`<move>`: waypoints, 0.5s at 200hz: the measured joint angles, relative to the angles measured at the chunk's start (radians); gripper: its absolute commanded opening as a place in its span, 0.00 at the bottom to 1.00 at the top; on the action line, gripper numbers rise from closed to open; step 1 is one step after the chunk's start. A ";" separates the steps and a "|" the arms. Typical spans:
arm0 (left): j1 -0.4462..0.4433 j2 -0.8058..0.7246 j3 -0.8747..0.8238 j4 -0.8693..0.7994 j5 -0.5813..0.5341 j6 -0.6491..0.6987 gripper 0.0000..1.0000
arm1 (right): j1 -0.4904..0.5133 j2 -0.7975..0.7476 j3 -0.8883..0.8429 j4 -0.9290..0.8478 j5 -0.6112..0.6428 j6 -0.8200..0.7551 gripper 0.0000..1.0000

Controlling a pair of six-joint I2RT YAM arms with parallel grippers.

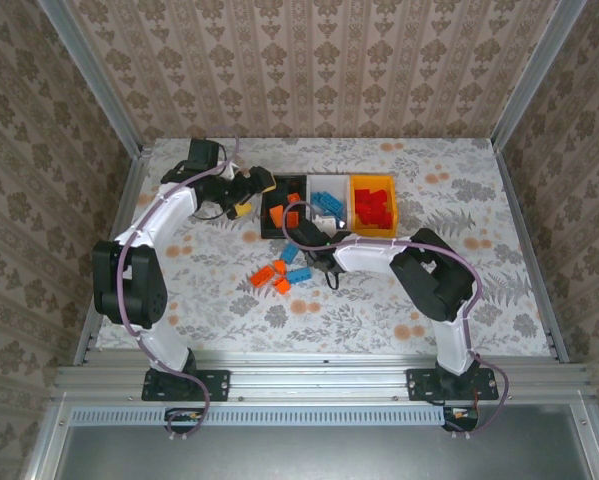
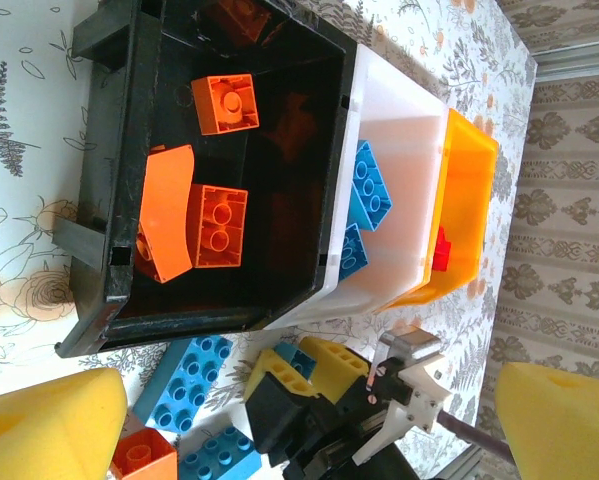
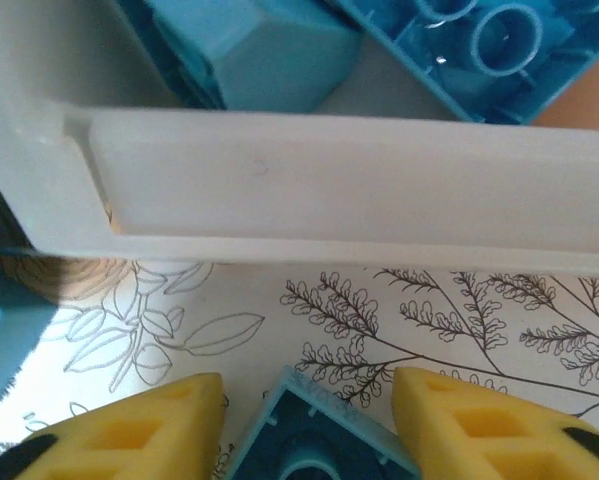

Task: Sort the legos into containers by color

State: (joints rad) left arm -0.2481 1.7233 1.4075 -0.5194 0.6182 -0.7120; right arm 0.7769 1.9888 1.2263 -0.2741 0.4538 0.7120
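Counter [image 1: 459, 200]: white, printed with grey ferns and leaves and orange blossoms.
Walls [image 1: 309, 60]: beige damask wallpaper.
Black bin [image 2: 129, 150]: orange bricks [image 2: 226, 103].
White bin [image 2: 399, 130]: blue bricks [image 2: 369, 190].
Yellow-orange bin [image 2: 469, 200], translucent: red bricks [image 1: 372, 207].
Loose bricks [image 1: 279, 275]: orange and blue.
Left arm [image 1: 164, 215] and right arm [image 1: 364, 255]: white and black, with purple cables.
Left gripper [image 2: 304, 425]: yellow fingers [image 2: 49, 425].
Right gripper [image 3: 307, 395]: yellow fingers, with a light-blue brick [image 3: 319, 445] between them.
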 measured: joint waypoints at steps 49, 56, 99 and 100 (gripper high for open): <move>-0.002 0.000 0.000 0.000 0.016 0.000 0.97 | 0.000 -0.034 -0.052 0.039 0.007 -0.013 0.31; -0.003 0.000 0.000 0.000 0.016 0.000 0.97 | 0.000 -0.045 -0.062 0.040 0.007 -0.019 0.31; -0.006 0.000 0.000 -0.003 0.019 0.000 0.97 | 0.000 -0.175 -0.120 0.042 0.009 -0.056 0.30; -0.006 0.000 0.000 -0.003 0.019 0.000 0.97 | 0.000 -0.177 -0.121 0.042 0.010 -0.058 0.30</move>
State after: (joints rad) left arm -0.2546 1.7233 1.4075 -0.5228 0.6369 -0.7116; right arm 0.7769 1.8122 1.1057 -0.2325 0.4633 0.6544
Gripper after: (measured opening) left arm 0.968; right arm 0.400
